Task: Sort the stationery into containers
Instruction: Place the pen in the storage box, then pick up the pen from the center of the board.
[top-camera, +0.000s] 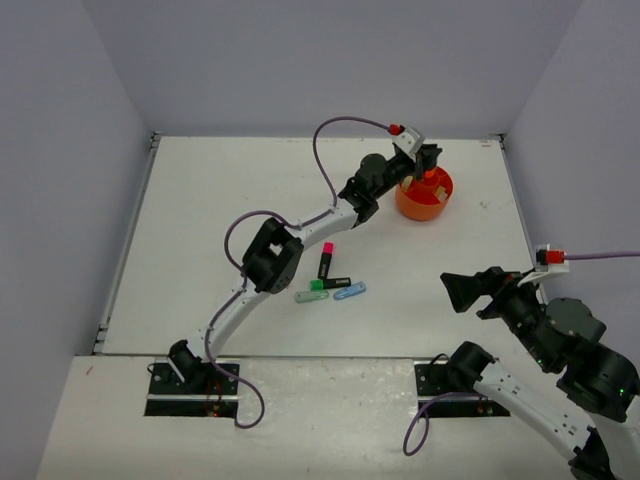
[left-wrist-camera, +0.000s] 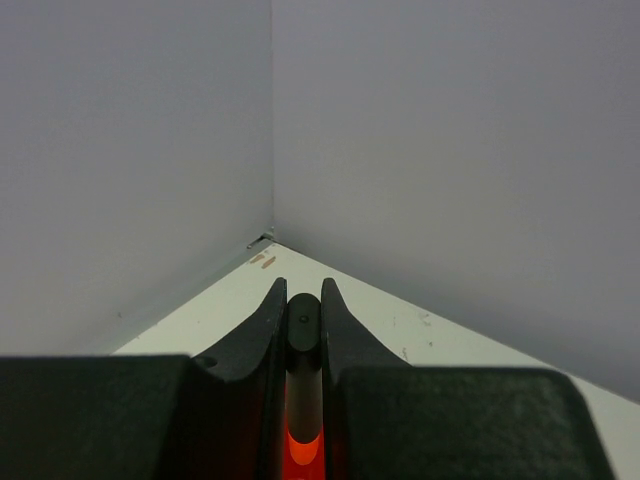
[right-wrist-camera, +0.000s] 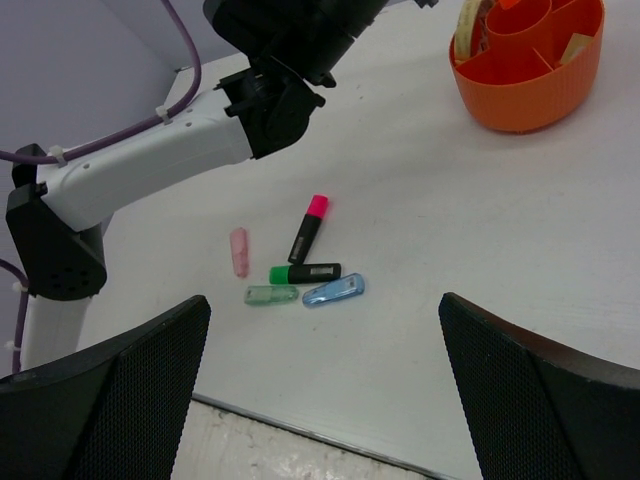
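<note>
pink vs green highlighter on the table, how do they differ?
Cap colour: the pink highlighter has a pink cap, the green highlighter a green one. Pose: in the right wrist view the pink one runs diagonally up the frame, cap at the far end; the green one lies crosswise, cap to the left. Both have black barrels and lie on the table, outside the orange tub.

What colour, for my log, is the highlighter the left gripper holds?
Orange and black highlighter; left wrist view best.
</note>
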